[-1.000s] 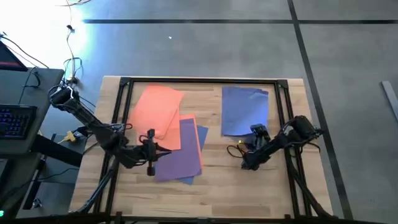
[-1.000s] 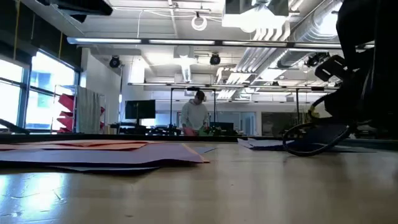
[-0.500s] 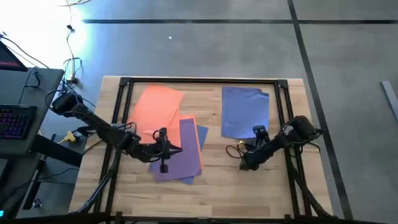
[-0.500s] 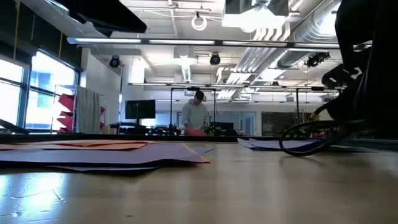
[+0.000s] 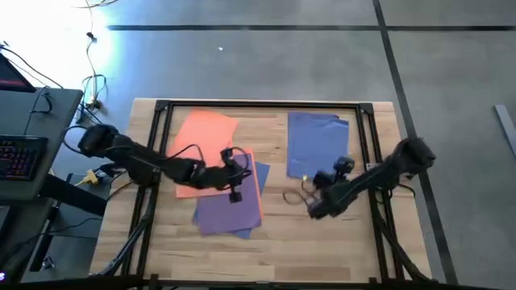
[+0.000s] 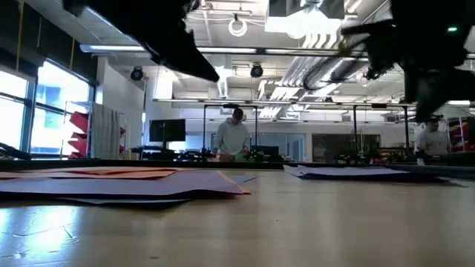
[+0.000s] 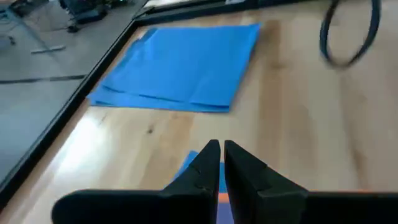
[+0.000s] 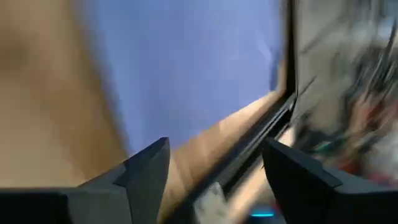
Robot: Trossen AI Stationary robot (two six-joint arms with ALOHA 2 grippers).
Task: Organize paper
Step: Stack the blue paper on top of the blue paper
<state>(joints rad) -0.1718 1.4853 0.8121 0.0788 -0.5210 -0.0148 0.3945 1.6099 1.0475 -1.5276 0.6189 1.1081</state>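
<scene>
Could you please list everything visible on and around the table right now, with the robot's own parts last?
Orange paper: a stack, orange, table's left half, far side.
Purple paper: a stack, purple, near side, overlapping the orange.
Blue paper: a stack, blue, right half, far side; one more blue sheet peeks from under the purple.
Table: one, light wood with a dark frame.
Keyboard: one, dark, on the desk to the left.
People: two, far in the room behind.
Left pincer: shut, empty, above the purple paper.
Right pincer: open, by the blue paper.
</scene>
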